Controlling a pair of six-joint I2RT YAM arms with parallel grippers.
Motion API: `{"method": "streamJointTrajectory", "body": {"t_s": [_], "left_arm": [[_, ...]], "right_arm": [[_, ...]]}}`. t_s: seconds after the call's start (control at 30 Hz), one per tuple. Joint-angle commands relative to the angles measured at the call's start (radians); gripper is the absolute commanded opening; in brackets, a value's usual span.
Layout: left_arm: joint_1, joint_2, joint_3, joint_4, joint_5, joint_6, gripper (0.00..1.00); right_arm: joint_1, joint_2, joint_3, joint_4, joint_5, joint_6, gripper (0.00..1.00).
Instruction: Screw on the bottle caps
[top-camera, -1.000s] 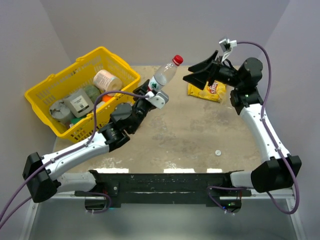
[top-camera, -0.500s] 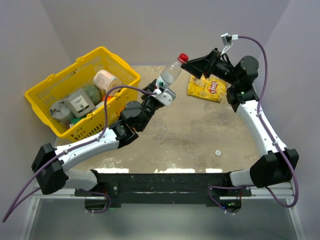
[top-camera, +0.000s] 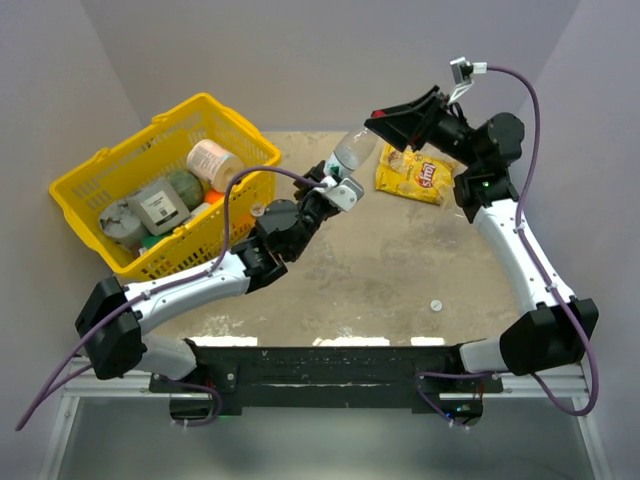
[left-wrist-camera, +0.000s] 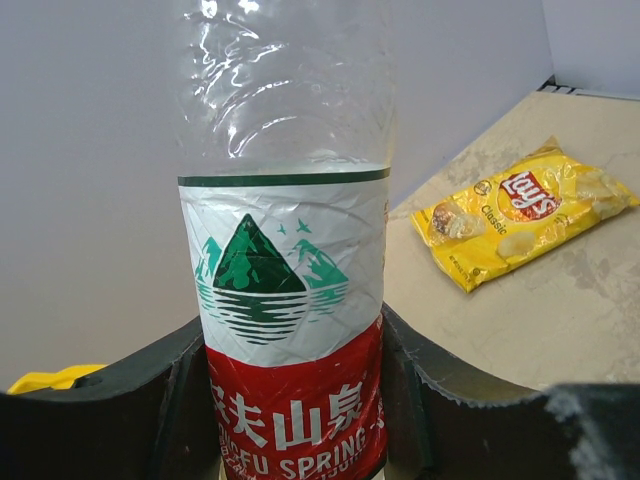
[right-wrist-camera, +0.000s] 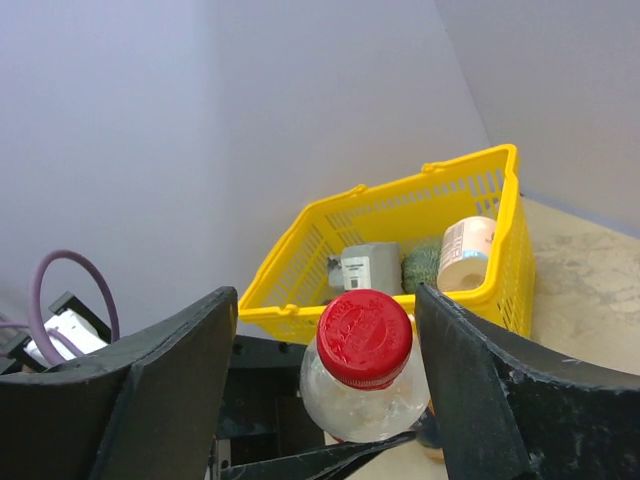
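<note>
My left gripper is shut on a clear water bottle with a red, white and green label, and holds it tilted up off the table. The bottle's red cap sits on its neck. My right gripper is open, with one finger on each side of the red cap and a gap on both sides. In the top view its fingers hide part of the cap. A white cap lies on the table at the front right. A small pale round thing lies by the basket's corner.
A yellow basket with a paper roll, a grey box and other items stands at the back left; it also shows in the right wrist view. A yellow chips bag lies at the back right, below my right gripper.
My left arm has carried the bottle to the right. My right gripper has come in over the bottle's top, so the red cap now lies between its open fingers.
</note>
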Motion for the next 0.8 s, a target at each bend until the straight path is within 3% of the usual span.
{"method": "streamJointTrajectory", "body": {"t_s": [0.0,0.13,0.27,0.33,0.37,0.4,0.43,0.5,0.53,0.57,0.77], "left_arm": [[-0.004,0.009,0.062,0.093,-0.006,-0.008,0.00],[-0.004,0.009,0.062,0.098,-0.009,-0.008,0.00],[-0.010,0.007,0.060,0.104,-0.006,-0.003,0.00],[-0.010,0.007,0.059,0.107,-0.005,-0.003,0.00],[-0.012,0.007,0.059,0.111,-0.003,-0.002,0.01],[-0.012,0.010,0.059,0.113,0.000,0.004,0.07],[-0.013,0.010,0.057,0.111,0.006,0.016,0.36],[-0.013,0.003,0.055,0.090,0.024,0.024,0.68],[-0.013,-0.005,0.055,0.073,0.034,0.020,0.94],[-0.013,-0.028,0.048,0.023,0.058,0.012,1.00],[-0.012,-0.193,-0.059,-0.256,0.135,-0.100,1.00]], "right_arm": [[0.010,-0.002,0.034,0.024,-0.011,-0.010,0.75],[0.019,-0.008,0.032,-0.014,0.018,-0.019,0.80],[0.020,-0.007,0.029,-0.017,0.018,-0.050,0.58],[0.025,-0.001,0.030,-0.009,0.009,-0.064,0.52],[0.025,0.004,0.033,-0.017,0.004,-0.076,0.43],[0.027,0.007,0.035,-0.019,-0.002,-0.080,0.38],[0.027,0.009,0.035,-0.019,-0.006,-0.088,0.34],[0.027,0.012,0.034,-0.017,-0.028,-0.128,0.26],[0.027,0.010,0.041,-0.031,-0.039,-0.158,0.24],[0.027,0.009,0.052,-0.063,-0.049,-0.247,0.24],[0.025,-0.040,0.144,-0.478,-0.017,-0.791,0.23]]}}
